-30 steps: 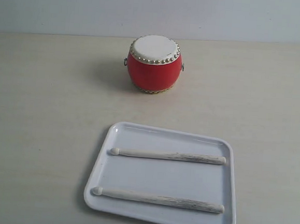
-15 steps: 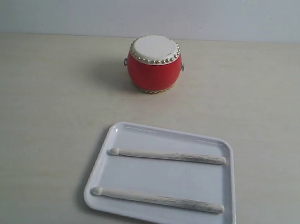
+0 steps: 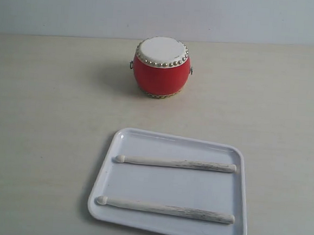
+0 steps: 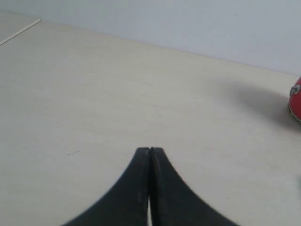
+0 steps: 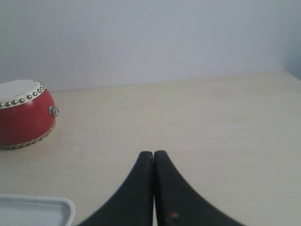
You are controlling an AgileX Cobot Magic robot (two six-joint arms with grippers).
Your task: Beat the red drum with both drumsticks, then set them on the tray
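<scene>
We see red drum (image 3: 161, 69) upright at back of table (image 3: 41, 141), cream skin up. Tray (image 3: 168, 186) sits nearer exterior camera, well apart from drum. Both sticks lie flat in tray, roughly parallel, not touching: far drumstick (image 3: 175, 163), near drumstick (image 3: 165, 209), rounded tips toward left of exterior view. We note left gripper (image 4: 149, 151) with fingers pressed together, holding nothing, over bare table. Right gripper (image 5: 154, 154) same: fingers tight together, empty, drum and tray corner beyond it.
</scene>
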